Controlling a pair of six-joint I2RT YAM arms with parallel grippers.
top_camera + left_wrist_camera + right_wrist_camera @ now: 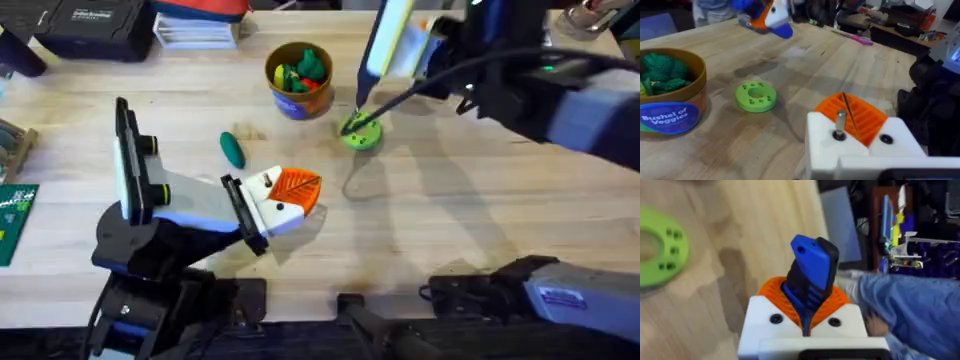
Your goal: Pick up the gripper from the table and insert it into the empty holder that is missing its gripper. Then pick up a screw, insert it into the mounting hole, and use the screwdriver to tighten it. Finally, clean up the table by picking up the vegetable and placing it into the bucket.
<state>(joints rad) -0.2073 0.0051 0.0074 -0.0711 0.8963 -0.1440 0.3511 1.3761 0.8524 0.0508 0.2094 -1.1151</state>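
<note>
The right gripper (807, 315) is clamped on the blue pen-shaped electric screwdriver (388, 40), whose thin metal tip is away from the lime-green round disc with holes (361, 132) near the desk's far middle. If the tip comes down off its hole, the disc may skid toward the orange-brown bucket (298, 80) just beside it. The left gripper (292, 199) rests with nothing in it; whether its fingers are apart, I cannot tell. The small dark green toy vegetable (233, 149) lies to the left of them. The desk's near right is bare and offers retreat room.
</note>
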